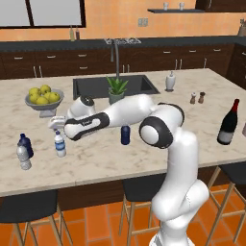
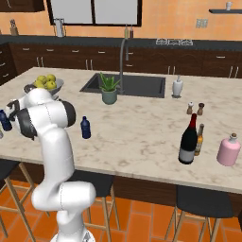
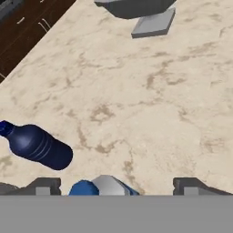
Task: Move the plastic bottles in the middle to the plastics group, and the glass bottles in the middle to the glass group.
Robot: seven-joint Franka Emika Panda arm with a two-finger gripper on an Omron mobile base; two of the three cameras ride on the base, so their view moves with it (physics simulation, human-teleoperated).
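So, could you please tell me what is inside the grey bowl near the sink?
The grey bowl holds a heap of yellow-green fruit rising above its rim. Whatever lies lower in the bowl is hidden by its wall and the fruit on top.

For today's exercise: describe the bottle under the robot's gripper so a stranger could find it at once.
Start at the fruit bowl at the left end of the marble counter, then come toward the front edge. There, below the gripper, stands a small clear bottle with a blue cap and a blue-and-white label. The two bottles to its left are a squat dark blue bottle and a greyish bottle with no blue label.
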